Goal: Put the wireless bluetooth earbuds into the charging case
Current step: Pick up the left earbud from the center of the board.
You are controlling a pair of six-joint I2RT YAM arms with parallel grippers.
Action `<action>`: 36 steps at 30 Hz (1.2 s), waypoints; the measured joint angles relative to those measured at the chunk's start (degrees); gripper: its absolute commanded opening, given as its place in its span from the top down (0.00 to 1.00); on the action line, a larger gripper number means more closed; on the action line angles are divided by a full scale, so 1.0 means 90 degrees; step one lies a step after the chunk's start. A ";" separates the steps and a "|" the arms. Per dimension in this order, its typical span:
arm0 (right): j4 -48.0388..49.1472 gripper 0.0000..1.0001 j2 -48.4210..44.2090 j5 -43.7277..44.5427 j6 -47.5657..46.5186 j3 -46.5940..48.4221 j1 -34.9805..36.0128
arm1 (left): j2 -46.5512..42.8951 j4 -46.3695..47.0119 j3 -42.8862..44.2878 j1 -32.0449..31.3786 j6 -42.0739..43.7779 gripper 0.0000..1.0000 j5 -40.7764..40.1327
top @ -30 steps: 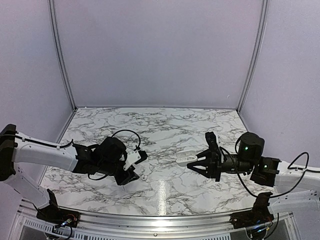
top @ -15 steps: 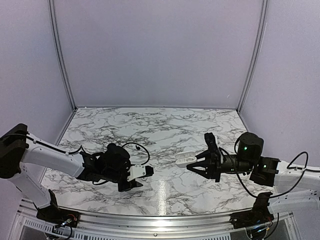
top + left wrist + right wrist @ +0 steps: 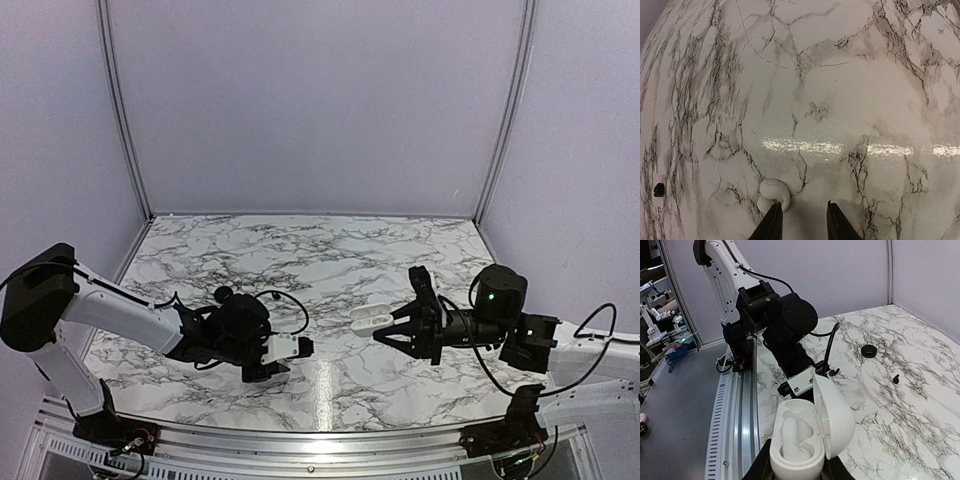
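The left jaws, slightly spread, hang low over the desk (image 3: 840, 90), a white earbud (image 3: 772, 192) just beyond one tip. The right jaws pinch the open charging case (image 3: 832, 422), another white earbud (image 3: 791, 437) seated inside.

Left arm (image 3: 120, 312): white tubular link shells are being joined by black joint housings.
Left wrist housing (image 3: 236, 322): a rounded black casing is being shown, with a small white bracket (image 3: 801, 382) being carried at its front.
Left cable (image 3: 292, 303): a thin black lead is being looped outside the casing.
Left gripper (image 3: 802, 222): two black tapering fingers are being presented.
Right arm (image 3: 600, 358): a white shell is being interrupted by black joint blocks.
Right wrist housing (image 3: 497, 290): a round black casing is being lit by one green indicator light (image 3: 488, 296).
Right cables (image 3: 595, 318): thin black leads are being routed outside the links.
Right gripper (image 3: 395, 318): slim black fingers are being shown.
Bases (image 3: 108, 425): black mounts are being fitted with thin coloured wiring.
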 measured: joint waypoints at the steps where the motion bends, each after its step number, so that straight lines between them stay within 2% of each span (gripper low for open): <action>1: 0.0000 1.00 0.0000 -0.0002 0.0000 0.0000 0.0000 | 0.0024 0.0005 0.0005 0.0000 0.0007 0.68 -0.0002; 23: -0.0005 1.00 0.0000 0.0000 0.0000 0.0000 0.0000 | 0.0461 0.0087 0.0367 0.0228 0.0158 0.67 -0.0073; 27: -0.0005 1.00 0.0000 0.0000 0.0000 0.0000 0.0000 | 0.0525 0.0083 0.0452 0.0284 0.0185 0.74 -0.0070; 36: -0.0002 1.00 0.0000 0.0005 -0.0005 0.0000 0.0000 | 0.0546 0.0075 0.0534 0.0364 0.0296 0.97 -0.0085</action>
